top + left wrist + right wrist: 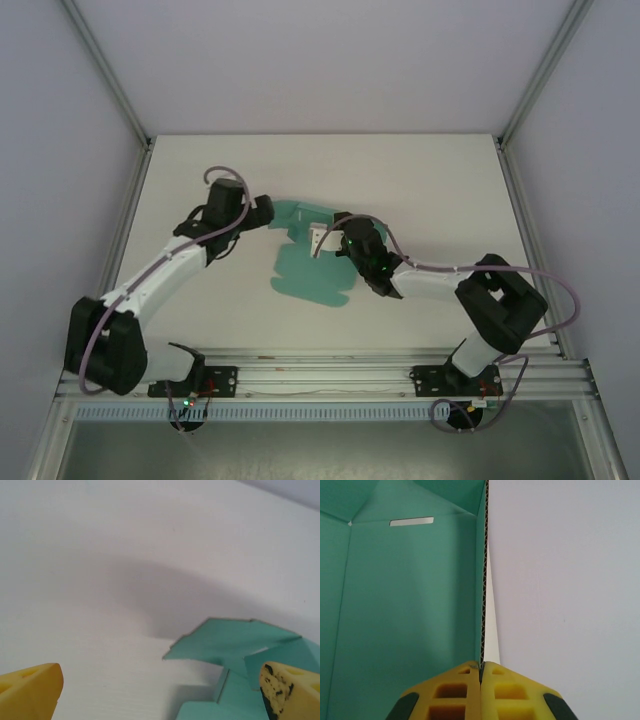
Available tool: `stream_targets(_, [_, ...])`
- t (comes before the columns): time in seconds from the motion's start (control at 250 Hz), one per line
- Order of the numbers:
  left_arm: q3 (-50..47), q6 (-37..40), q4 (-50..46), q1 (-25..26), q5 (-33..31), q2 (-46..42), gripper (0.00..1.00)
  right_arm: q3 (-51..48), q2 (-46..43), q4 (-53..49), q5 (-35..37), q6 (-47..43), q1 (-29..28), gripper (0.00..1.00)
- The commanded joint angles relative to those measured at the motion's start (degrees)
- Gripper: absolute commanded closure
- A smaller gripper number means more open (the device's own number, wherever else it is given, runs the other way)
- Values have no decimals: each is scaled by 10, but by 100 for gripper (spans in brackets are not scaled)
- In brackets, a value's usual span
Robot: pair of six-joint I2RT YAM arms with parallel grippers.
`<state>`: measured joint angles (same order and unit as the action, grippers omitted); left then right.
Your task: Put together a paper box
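top view, box: teal-green thin-card paper box [305, 275], a die-cut sheet partly folded, lies at mid-table between the two arms
top view, surface: white flat table [420, 180]
top view, left gripper [270, 212]: black, at the box's far-left flap; jaw state not readable here
top view, right gripper [322, 240]: on the raised part at the box's far-right side
left wrist view, left gripper [160, 694]: yellow fingers [31, 692] set wide apart at the frame's two lower corners, nothing between them
left wrist view, box [235, 640]: teal flaps low and right, on the table [100, 580], just beside the right-hand finger; contact unclear
right wrist view, right gripper [481, 672]: yellow fingers pressed together, clamped on the edge of an upright card wall
right wrist view, box [410, 605]: teal inner face fills the left half, corrugated wall edge runs up from the fingertips
right wrist view, slot [411, 522]: narrow pale cut near the top of the panel
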<state>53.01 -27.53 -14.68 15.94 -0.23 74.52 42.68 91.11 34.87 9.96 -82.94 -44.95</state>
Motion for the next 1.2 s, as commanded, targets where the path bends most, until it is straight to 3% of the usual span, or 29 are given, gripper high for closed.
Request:
stream_targets(0.0, [-31, 18, 29, -54, 23, -22, 0, -13, -5, 35, -40, -65, 2, 100])
stream_targets(0.128, [-29, 34, 51, -121, 76, 23, 0, -18, 6, 82, -61, -83, 2, 100])
stream_targets(0.248, [-17, 101, 100, -123, 159, 86, 0, -21, 11, 116, -71, -90, 1, 100])
stream_targets(0.336, [-12, 110, 149, -121, 215, 124, 0, -18, 19, 118, -66, -105, 0, 100])
stream_targets(0.432, [-37, 121, 231, -116, 283, 136, 1, -14, 28, 114, -56, -114, 0, 100])
stream_targets(0.524, [-59, 140, 269, -100, 310, 136, 4, -9, 36, 113, -44, -117, 0, 100])
stream_targets(0.771, [-114, 194, 330, -28, 299, 142, 23, -1, 46, 108, -26, -112, 1, 100])
stream_targets(1.003, [-158, 209, 434, 6, 288, 158, 28, -22, 40, 117, -19, -104, -3, 100])
stream_targets(1.199, [-175, 220, 458, 22, 267, 185, 37, -66, 36, 156, -23, -116, -12, 100])
